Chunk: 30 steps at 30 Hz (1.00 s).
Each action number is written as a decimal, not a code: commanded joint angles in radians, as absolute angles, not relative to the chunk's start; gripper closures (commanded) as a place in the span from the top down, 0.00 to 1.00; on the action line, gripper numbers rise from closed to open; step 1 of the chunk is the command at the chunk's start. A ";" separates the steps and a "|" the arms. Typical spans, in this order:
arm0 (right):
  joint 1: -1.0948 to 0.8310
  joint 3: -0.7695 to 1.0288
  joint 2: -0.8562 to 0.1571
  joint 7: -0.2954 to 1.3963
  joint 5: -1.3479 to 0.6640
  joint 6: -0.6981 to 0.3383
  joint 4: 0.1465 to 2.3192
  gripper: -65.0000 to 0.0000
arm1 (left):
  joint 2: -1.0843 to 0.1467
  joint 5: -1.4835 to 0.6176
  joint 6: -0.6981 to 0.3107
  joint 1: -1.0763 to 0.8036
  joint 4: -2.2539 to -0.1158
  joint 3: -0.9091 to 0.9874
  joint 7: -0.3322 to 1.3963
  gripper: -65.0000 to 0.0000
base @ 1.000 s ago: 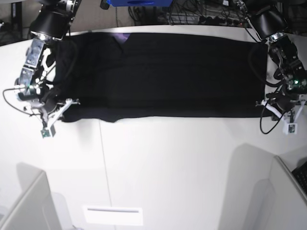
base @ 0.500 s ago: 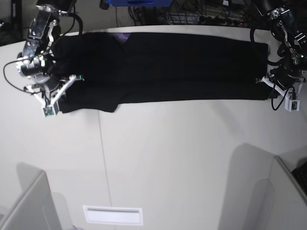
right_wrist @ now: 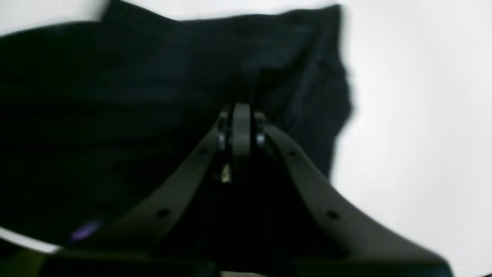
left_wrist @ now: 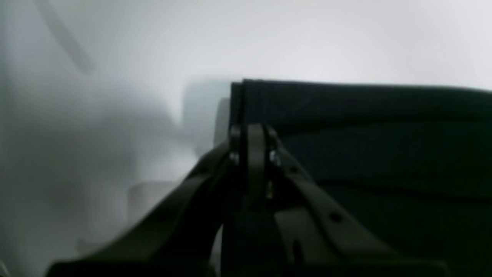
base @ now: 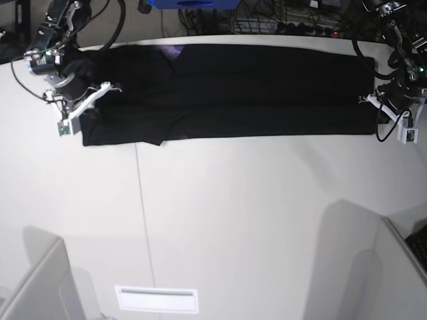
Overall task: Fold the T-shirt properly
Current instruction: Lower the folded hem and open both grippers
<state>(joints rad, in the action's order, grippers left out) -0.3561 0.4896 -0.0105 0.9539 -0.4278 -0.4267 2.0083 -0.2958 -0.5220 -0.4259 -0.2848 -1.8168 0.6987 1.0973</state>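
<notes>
The black T-shirt [base: 253,93] lies as a long flat band across the far side of the white table [base: 253,213], with a small purple patch [base: 172,52] showing near its far edge. My left gripper [base: 377,108] is at the band's right end and my right gripper [base: 85,113] at its left end. The left wrist view shows the left gripper [left_wrist: 251,132] shut at the cloth's edge [left_wrist: 365,115]. The right gripper [right_wrist: 240,111] appears shut in the right wrist view, with dark cloth [right_wrist: 153,77] around and beyond its tips. Both views are blurred.
A blue object [base: 193,3] and tangled cables [base: 280,23] sit behind the table's far edge. White partitions rise at the near left [base: 30,287] and near right [base: 393,267]. A white slotted plate [base: 157,299] lies near the front edge.
Both grippers have moved toward the far side of the table, and the shirt's near edge has gone with them. The black band is narrower than before.
</notes>
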 commanded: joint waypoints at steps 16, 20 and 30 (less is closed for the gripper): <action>-0.512 0.685 -0.073 1.018 -0.842 -0.423 2.026 0.00 | -0.311 -0.524 -0.427 -0.355 -1.879 0.704 1.081 0.00; -0.524 0.684 -0.065 1.012 -0.811 -0.424 2.015 0.00 | -0.309 -0.524 -0.427 -0.357 -1.877 0.704 1.081 0.00; -0.553 0.684 -0.064 1.018 -0.809 -0.424 2.003 0.00 | -0.312 -0.522 -0.427 -0.371 -1.821 0.702 1.079 0.00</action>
<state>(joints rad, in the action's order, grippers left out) -0.5522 0.6788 -0.0544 1.0401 -0.7933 -0.4259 1.9892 -0.2916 -0.5209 -0.4255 -0.3717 -1.8065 0.6964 1.0931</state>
